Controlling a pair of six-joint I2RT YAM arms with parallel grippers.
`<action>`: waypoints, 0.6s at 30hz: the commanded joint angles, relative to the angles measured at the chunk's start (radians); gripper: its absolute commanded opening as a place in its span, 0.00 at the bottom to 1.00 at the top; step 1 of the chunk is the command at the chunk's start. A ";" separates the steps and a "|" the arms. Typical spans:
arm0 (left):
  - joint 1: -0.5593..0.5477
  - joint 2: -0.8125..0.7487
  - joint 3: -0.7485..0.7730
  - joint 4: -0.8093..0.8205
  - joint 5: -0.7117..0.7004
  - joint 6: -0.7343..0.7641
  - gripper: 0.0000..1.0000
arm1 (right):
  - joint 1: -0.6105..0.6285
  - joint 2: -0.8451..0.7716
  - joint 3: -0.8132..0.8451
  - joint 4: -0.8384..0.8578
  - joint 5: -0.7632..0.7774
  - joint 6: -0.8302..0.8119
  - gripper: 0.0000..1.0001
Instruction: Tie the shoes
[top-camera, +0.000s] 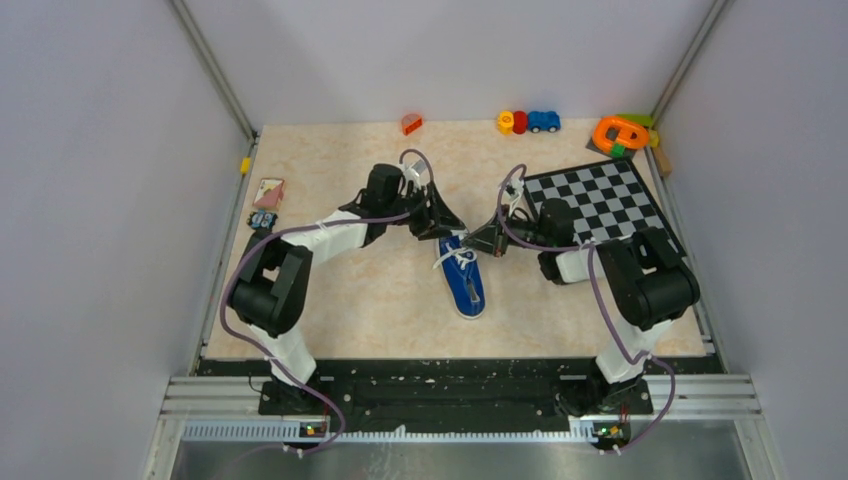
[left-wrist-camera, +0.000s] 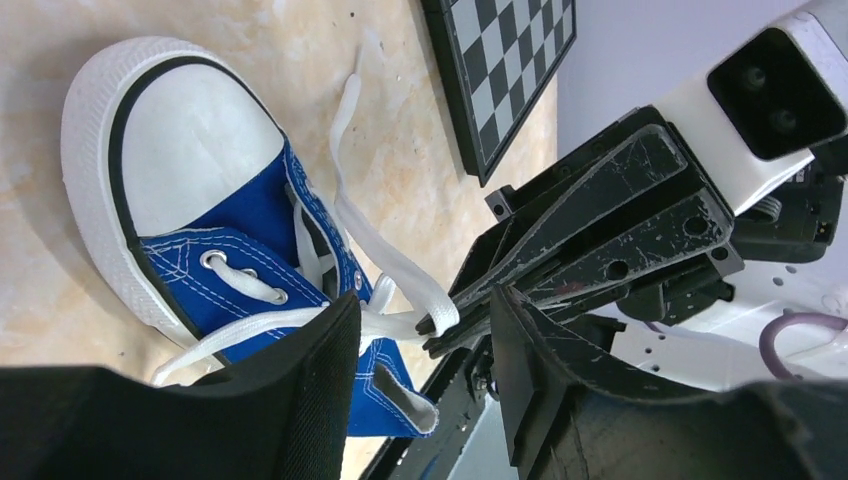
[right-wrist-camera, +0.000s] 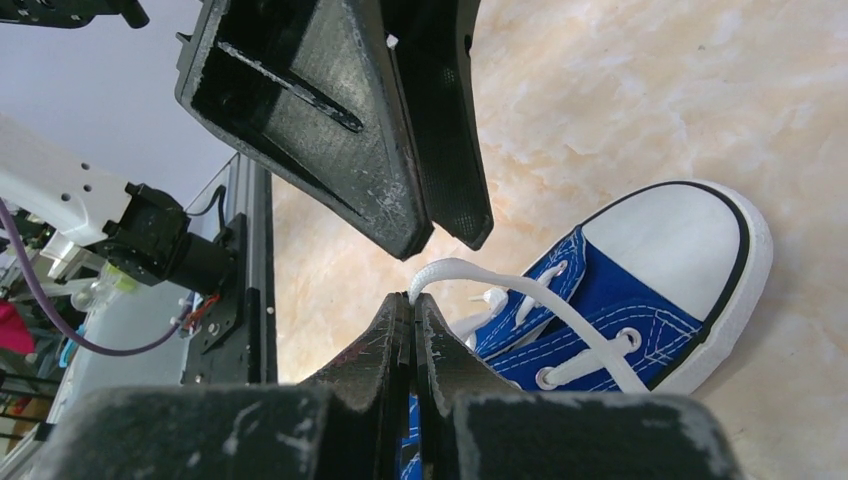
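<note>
Right gripper (right-wrist-camera: 413, 305) has its two fingers pressed flat together on a white lace (right-wrist-camera: 520, 285). The lace comes out of the fingertips and arcs down to the eyelets of the blue shoe (right-wrist-camera: 650, 290). Left gripper (left-wrist-camera: 422, 305) faces it closely, its fingers spread with a clear gap between them. The pinched bit of lace and the tip of the right gripper sit at that gap, and the left fingers grip nothing.

Both grippers meet low over the far end of the shoe. The shoe stands on its sole in the middle of the table (top-camera: 330, 320), running from far to near, with its white toe cap showing in both wrist views. A second strand of lace trails loose across the tabletop.

A checkerboard (top-camera: 600, 200) lies flat to the right, partly under the right arm. Small coloured toys (top-camera: 528, 122) line the far edge, and a card (top-camera: 268, 192) lies near the left edge.
</note>
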 joint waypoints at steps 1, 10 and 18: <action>-0.009 0.027 0.059 -0.055 -0.018 -0.112 0.54 | -0.005 0.006 0.007 0.033 -0.012 -0.019 0.00; -0.031 0.081 0.065 0.040 0.004 -0.231 0.38 | 0.001 0.001 0.009 0.011 -0.006 -0.034 0.00; -0.030 0.059 0.053 0.007 -0.044 -0.187 0.00 | 0.003 -0.007 0.011 -0.016 0.002 -0.049 0.00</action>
